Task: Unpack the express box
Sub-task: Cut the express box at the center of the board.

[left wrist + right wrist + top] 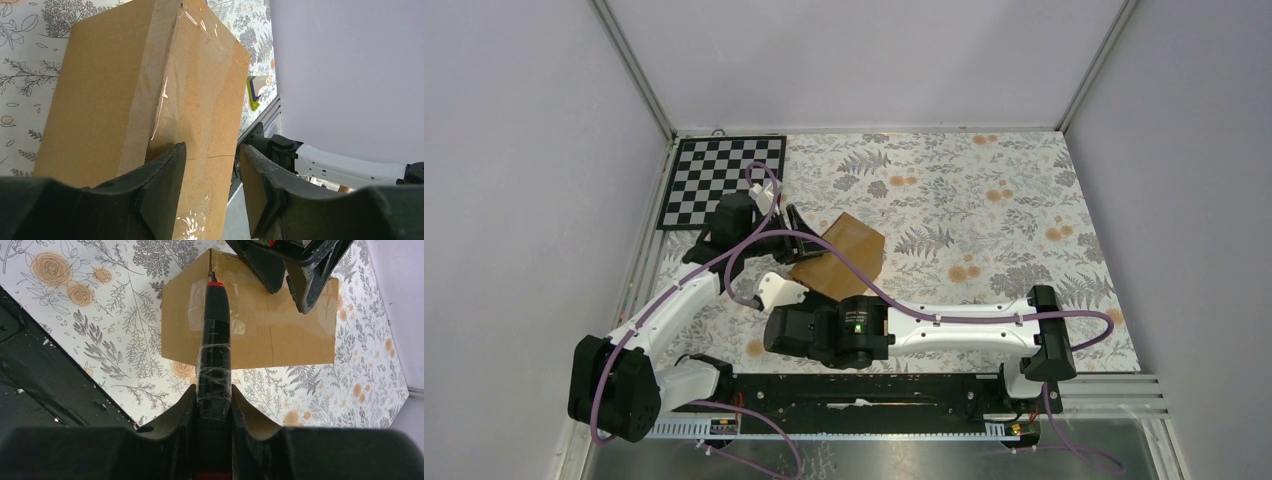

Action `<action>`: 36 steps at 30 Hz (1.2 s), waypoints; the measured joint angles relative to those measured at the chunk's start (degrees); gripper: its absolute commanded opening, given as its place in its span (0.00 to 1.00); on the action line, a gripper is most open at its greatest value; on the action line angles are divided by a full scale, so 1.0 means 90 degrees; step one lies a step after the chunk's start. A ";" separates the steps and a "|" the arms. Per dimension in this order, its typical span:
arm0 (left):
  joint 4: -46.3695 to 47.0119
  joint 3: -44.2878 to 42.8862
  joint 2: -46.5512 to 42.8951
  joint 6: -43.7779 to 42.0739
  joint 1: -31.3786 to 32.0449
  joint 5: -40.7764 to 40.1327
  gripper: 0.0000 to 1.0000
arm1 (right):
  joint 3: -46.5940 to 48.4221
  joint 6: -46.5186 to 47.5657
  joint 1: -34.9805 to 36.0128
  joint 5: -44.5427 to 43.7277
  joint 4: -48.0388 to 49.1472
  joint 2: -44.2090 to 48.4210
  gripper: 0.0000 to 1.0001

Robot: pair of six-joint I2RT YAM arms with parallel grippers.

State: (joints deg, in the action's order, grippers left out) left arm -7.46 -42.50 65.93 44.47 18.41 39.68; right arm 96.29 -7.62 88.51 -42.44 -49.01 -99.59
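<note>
Top view: the express box lies on the floral tabletop, with the left gripper at its left edge and the right gripper at its near-left corner.

Left wrist view: the left gripper's fingers stand apart, straddling the box's taped edge.

Right wrist view: the right gripper is clamped on a cutter, whose tip is at the box's tape.

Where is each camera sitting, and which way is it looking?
Top: up high behind, looking down at the table; left arm and right arm show.
Left wrist: on the left arm, facing the box close up; left fingers show.
Right wrist: on the right arm, facing the box past the cutter; right fingers show.
Shared: all see the box; right wrist also sees the left fingers.
</note>
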 measured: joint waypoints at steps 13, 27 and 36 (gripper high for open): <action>-0.0002 0.0000 0.0000 -0.0005 0.0000 0.0000 0.50 | 0.0000 -0.0148 0.0000 0.0056 -0.0010 0.0000 0.00; 0.0015 0.0027 0.0000 -0.0005 0.0000 0.0002 0.50 | 0.0000 -0.0401 0.0000 0.0124 -0.0163 0.0000 0.00; 0.0029 0.0053 0.0002 -0.0005 0.0000 0.0002 0.49 | 0.0000 -0.0425 0.0000 0.0180 -0.0253 0.0000 0.00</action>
State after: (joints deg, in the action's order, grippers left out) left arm -7.20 -42.02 65.95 44.42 18.41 39.70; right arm 96.29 -11.44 88.51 -40.82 -51.29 -99.59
